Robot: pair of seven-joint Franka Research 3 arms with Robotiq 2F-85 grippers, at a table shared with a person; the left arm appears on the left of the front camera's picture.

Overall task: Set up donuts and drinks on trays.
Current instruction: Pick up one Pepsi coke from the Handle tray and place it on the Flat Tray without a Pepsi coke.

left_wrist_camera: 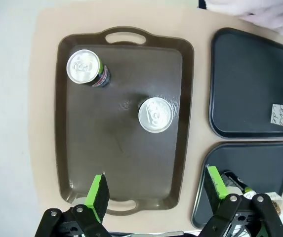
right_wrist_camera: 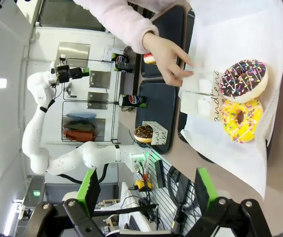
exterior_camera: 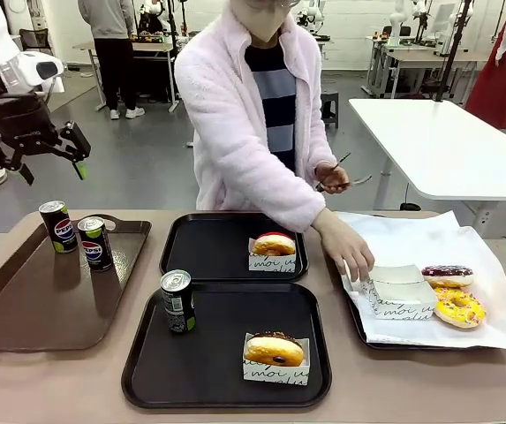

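Green pads (left_wrist_camera: 100,193) of the left gripper (left_wrist_camera: 156,191) stand spread wide with nothing between them: released and empty. It hangs high above the brown tray (left_wrist_camera: 67,148), well clear of its contents. From the gripper, the centre can (left_wrist_camera: 155,114) stands at 12 o'clock and the corner can (left_wrist_camera: 87,67) at 11 o'clock, both upright and apart from each other.

The right gripper (right_wrist_camera: 146,190) is likewise released, its pads holding nothing.

Findings on the trays:
- The near black tray (exterior_camera: 226,336) carries the placed can (exterior_camera: 177,300), upright at its 10 o'clock corner, and the chocolate donut (exterior_camera: 275,349), boxed, at 5 o'clock. This setting appears complete.
- The far black tray (exterior_camera: 208,247) carries the pink-red donut (exterior_camera: 274,243), boxed, at 4 o'clock. No drink stands on it.
- At 3 o'clock on the table, the person's hand (exterior_camera: 350,252) rests against an empty white box (exterior_camera: 401,287) on the paper-lined tray (exterior_camera: 411,234), beside the sprinkled donut (exterior_camera: 447,275) and the yellow donut (exterior_camera: 458,307), both unboxed.

Assessment: the step in hand is judged to be fetching the second drink. The next move calls for the left gripper to descend squarely over one upright can, the centre can being the closer, straddle its body without tipping it, close, and carry it towards 3 o'clock onto bare floor of the far black tray, clear of the boxed donut.
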